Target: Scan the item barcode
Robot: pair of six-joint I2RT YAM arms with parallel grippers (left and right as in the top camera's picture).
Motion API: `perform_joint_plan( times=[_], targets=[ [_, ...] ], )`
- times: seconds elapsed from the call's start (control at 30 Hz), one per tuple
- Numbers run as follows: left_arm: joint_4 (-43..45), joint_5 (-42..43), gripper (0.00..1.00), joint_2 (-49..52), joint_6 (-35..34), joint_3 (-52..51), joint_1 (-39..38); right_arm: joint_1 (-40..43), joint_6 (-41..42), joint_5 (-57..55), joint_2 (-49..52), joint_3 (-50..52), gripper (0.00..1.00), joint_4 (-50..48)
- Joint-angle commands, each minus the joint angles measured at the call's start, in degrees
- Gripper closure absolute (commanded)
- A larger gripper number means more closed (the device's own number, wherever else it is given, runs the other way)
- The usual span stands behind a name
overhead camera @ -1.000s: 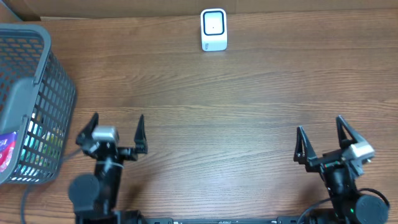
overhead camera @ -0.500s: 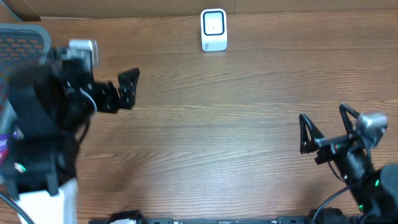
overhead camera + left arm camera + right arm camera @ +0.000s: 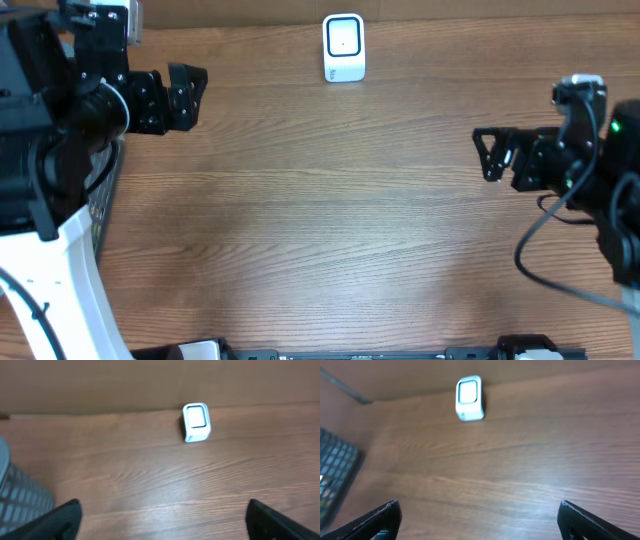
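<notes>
**Fig. Start of the scan, near to far.** The near part of the desk (image 3: 320, 260) is bare wood; nothing lies on it.

Farther in, on the right side, the right arm (image 3: 585, 160) hangs above the desk. Its jaws are spread wide and empty, pointing toward the middle.

On the left side, the left arm (image 3: 60, 110) is raised over the basket (image 3: 337, 467), which stands at the desk's left edge. Its jaws are also spread, with nothing between them, as the left wrist view shows.

The item is not visible. It is judged to lie in the basket, which the left arm covers almost entirely in the overhead view.

Farthest off, the white scanner (image 3: 343, 47) stands upright near the desk's back edge, just before the brown wall (image 3: 150, 380). It is well apart from both arms.

**Risks.**
- The pick is judged still to come.
- A descent into the basket could catch a finger on the mesh or rim, dragging or tipping the basket.
- A grip taken unseen may cover the barcode or leave it turned away from the scanner window, so that no read occurs.
- The scanner looks light, so an item swung in too low or too far could knock it over.
- Both arms reaching the middle together could collide.
</notes>
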State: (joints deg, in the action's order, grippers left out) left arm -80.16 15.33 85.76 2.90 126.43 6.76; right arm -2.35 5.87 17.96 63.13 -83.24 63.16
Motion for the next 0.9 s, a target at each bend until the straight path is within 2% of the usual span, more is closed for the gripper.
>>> perform_joint_plan(
  times=[0.0, 0.07, 0.1, 0.3, 0.4, 0.57, 0.7, 0.87],
  targets=[
    [-1.55, -7.80, 0.08, 0.48, -8.07, 0.81, 3.23, -0.22, 0.15, 6.14, 2.60, -1.57, 0.00, 0.94],
    [-5.16, -10.01, 0.07, 0.55, -15.19, 0.79, 11.65, -0.22, 0.15, 7.02, 5.46, -1.57, 0.00, 1.88],
    [-6.03, -9.99, 0.07, 0.72, -16.57, 0.79, 14.91, -0.22, 0.13, 7.04, 6.10, -1.55, 0.00, 2.01],
    [-7.56, -9.77, 0.07, 1.84, -21.97, -1.97, 33.70, -0.22, 0.13, 7.02, 8.66, -1.53, 0.00, 3.19],
    [-6.01, -9.81, 0.07, 2.01, -23.67, -5.99, 40.04, -0.22, 0.11, 6.99, 9.03, -1.53, 0.00, 3.34],
    [0.74, -9.79, 0.07, 2.01, -25.46, -15.28, 45.59, -0.22, -0.09, 6.95, 9.01, -1.53, 0.00, 3.08],
    [10.84, -9.40, 0.05, 2.29, -25.46, -23.76, 46.10, -0.22, -0.09, 6.08, 9.01, -1.53, 0.00, 2.80],
    [18.14, -9.33, 0.05, 6.25, -25.11, -27.71, 45.70, -0.22, -0.04, 5.66, 9.01, -1.53, 0.00, 3.17]
  ],
)
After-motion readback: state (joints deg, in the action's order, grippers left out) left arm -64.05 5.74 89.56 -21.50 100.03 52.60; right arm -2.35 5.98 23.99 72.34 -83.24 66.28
